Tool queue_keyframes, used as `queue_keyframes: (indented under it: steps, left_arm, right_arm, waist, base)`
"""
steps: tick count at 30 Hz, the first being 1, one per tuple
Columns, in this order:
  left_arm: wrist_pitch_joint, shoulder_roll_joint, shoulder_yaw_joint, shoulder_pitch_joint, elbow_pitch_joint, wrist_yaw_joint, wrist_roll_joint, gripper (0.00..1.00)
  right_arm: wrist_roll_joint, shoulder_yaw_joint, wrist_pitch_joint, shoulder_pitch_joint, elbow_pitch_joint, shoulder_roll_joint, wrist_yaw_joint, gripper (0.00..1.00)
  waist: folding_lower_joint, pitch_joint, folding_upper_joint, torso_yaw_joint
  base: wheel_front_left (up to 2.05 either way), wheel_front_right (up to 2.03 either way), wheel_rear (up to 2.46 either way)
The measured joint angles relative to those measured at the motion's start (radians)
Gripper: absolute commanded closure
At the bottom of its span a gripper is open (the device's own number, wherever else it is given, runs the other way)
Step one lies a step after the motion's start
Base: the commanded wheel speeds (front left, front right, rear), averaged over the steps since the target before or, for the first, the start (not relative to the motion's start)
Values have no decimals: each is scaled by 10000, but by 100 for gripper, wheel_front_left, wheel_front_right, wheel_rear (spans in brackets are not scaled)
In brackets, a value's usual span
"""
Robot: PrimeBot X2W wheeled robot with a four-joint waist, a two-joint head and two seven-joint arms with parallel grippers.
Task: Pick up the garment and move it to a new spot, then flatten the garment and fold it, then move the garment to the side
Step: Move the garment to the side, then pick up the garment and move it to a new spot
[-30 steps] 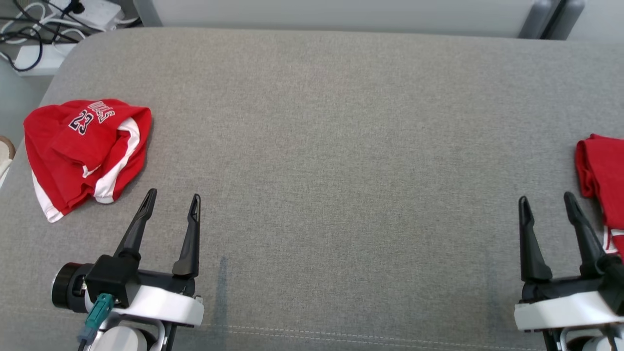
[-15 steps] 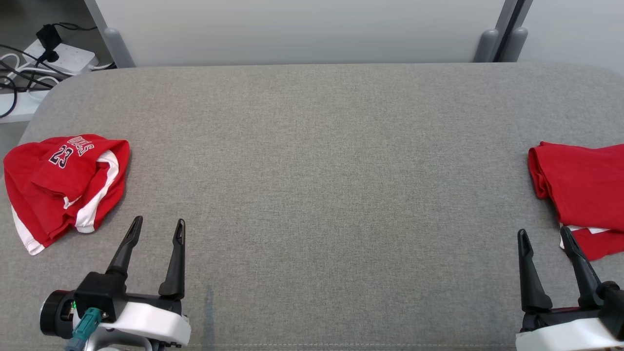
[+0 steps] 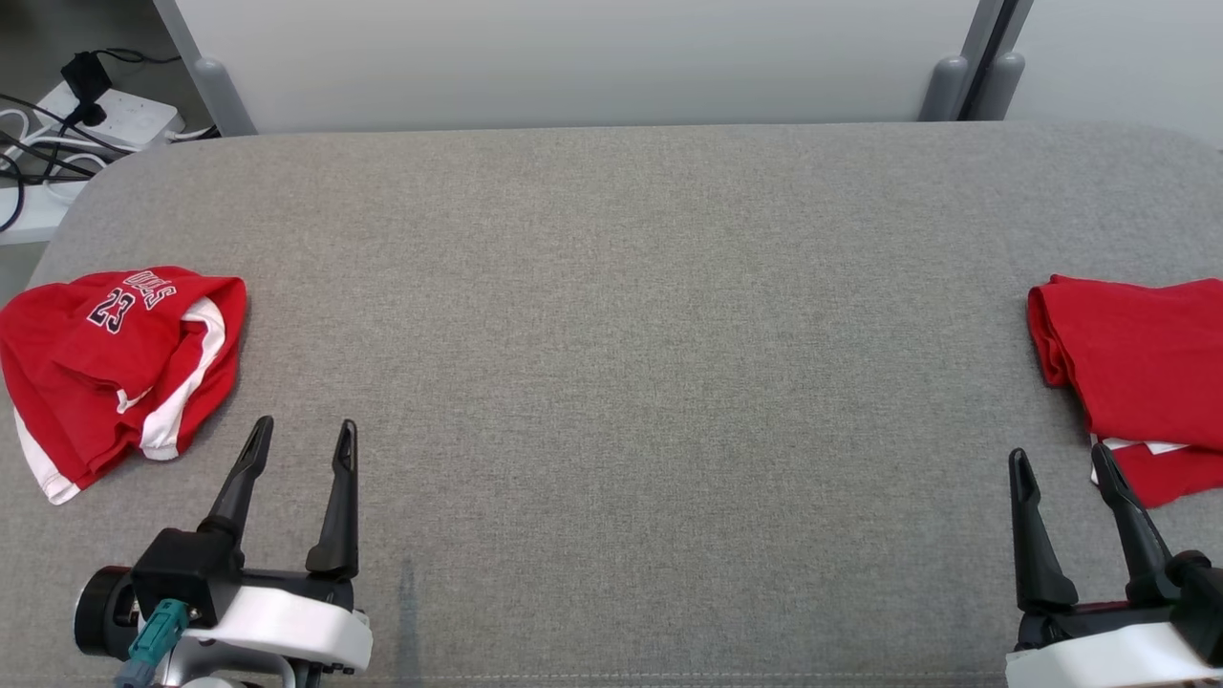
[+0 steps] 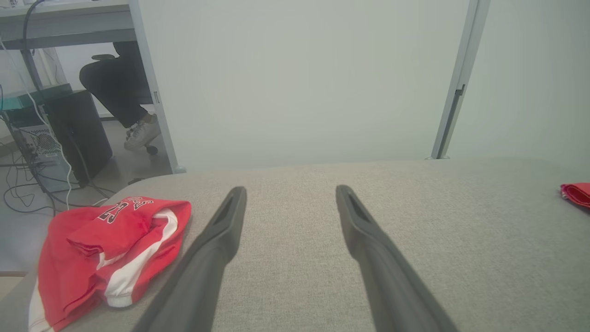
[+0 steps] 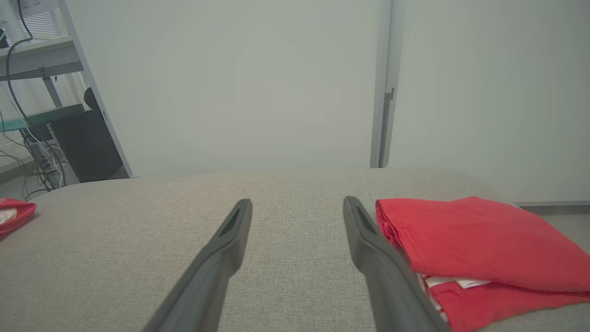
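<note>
Diagonally lies garment (image 3: 105,373), number far; left end effector (image 3: 306,423), right end effector (image 3: 1059,452) spread, empty.

a jersey (image 3: 115,368) lies bunched at the left edge of the desk (image 3: 611,315) and a folded garment (image 3: 1137,368) lies at its right edge, the two well apart. near the front edge, the left gripper (image 3: 304,428) is just right of the jersey and the right gripper (image 3: 1059,455) is just left of the folded garment's front corner. a power strip (image 3: 115,113) lies on the floor beyond the desk's far left corner.
</note>
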Motion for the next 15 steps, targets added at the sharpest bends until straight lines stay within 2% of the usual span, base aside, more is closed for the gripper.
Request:
queue_keyframes:
  steps: [10,15]
  left_arm:
    - [73,17,-31,0,-69,69,-44,0]
    - [73,12,-61,-2,-59,86,-167,0]
  right_arm:
    - [-2,-15,-12,-7,23,0,0,0]
    - [-8,-46,-12,-7,29,0,0,0]
  waist:
    - [0,29,0,-6]
    - [0,38,0,223]
  base:
    - [0,0,0]
    - [0,0,0]
